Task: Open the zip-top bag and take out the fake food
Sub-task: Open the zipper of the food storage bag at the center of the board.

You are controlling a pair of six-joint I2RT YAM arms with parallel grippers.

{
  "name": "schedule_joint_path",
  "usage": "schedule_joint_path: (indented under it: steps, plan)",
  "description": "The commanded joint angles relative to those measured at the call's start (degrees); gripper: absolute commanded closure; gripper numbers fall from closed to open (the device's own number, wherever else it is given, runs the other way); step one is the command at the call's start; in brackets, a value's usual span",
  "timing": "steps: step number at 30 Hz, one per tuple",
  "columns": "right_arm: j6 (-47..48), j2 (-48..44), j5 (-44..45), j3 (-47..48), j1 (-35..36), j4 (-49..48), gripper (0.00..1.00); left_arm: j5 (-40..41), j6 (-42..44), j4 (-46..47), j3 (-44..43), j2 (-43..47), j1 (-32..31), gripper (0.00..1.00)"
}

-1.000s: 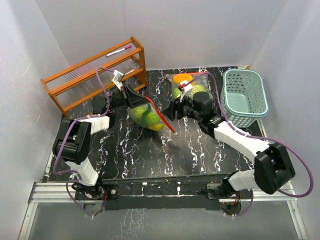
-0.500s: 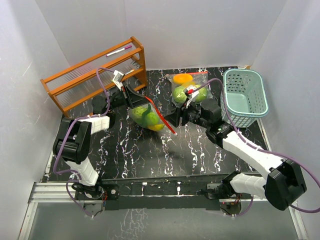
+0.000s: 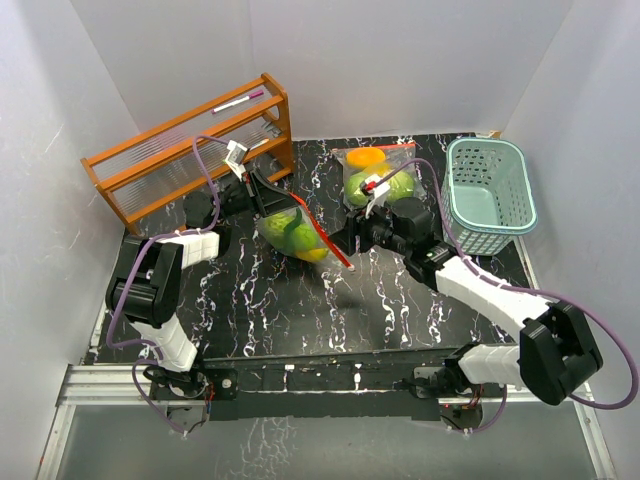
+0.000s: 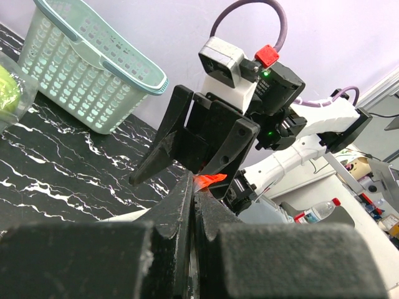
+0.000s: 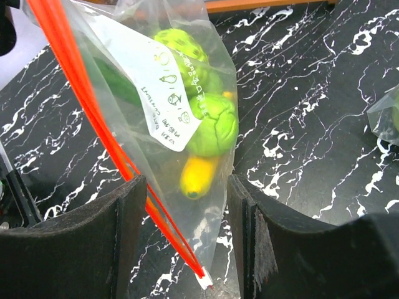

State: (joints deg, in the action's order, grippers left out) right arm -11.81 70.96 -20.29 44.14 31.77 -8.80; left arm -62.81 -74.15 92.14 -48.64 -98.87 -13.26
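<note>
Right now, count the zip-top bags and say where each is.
2. The held bag is gripped mid-table by the left tool; the other bag lies at the back beside the basket. None seems hidden.

A white label [image 5: 163,93] on the zip-top bag [image 5: 209,134] carries small drawings and fine print, too small to read; no other writing is legible.

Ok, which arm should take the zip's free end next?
Right, probably. The right gripper is open, with the zip's free end between its fingers; the left gripper is shut on the bag's other corner.
</note>
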Motion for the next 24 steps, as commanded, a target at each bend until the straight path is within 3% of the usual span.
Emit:
schedule_joint_path:
  steps: [1,24]
  plan:
    - [1.31,0.72,0.91,-0.33,0.21,-2.57,0.43,0.57,0.15,10.43,-0.69,1.21,-0.27,1.00]
    - [-4.39,-1.27,-3.77,-6.10,0.65,-6.87,0.43,1.65,0.59,10.34,-0.34,0.77,-0.25,1.00]
